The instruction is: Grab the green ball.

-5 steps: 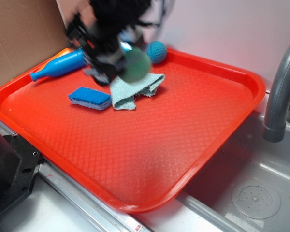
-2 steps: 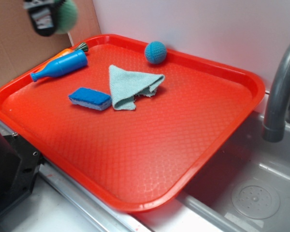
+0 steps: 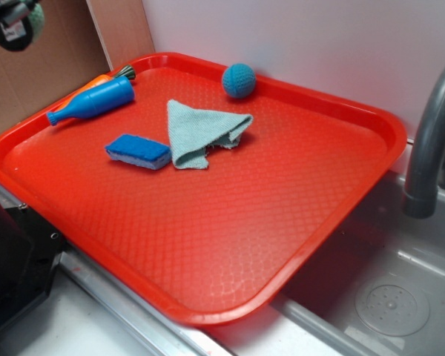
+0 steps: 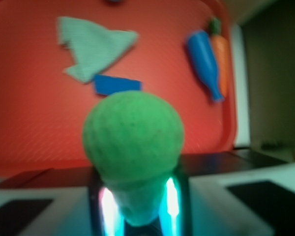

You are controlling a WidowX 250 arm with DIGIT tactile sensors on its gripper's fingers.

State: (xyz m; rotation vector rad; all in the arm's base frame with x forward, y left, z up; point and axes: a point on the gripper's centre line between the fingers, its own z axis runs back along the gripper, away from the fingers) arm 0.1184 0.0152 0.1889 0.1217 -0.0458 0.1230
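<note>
Up in the far left corner of the exterior view, I am seeing my claw (image 3: 13, 22) sitting high above the scene, mostly cut off by the frame, with a sliver of the green ball (image 3: 37, 16) showing against it. Below, the red tray (image 3: 297, 215) is lying tilted over the edge of a grey sink (image 3: 389, 297), beside a grey faucet (image 3: 430, 148). On the tray, a blue-teal ball (image 3: 239, 79) is resting near the far rim, a pale green cloth (image 3: 200, 132) is lying crumpled just beside a blue sponge (image 3: 138, 150), and a blue bottle (image 3: 93, 101) is lying against an orange carrot (image 3: 107, 77) at the left rim. Brown cardboard (image 3: 52, 81) is standing behind the tray, next to a white wall (image 3: 319, 44).

From the wrist view, I am watching the claw (image 4: 137, 206) clamping the green ball (image 4: 132, 135) between its fingers, with the ball filling the centre. Far below it, the tray (image 4: 34, 123), cloth (image 4: 93, 46), sponge (image 4: 117, 84), bottle (image 4: 206, 64) and carrot (image 4: 222, 54) are looking blurred.
</note>
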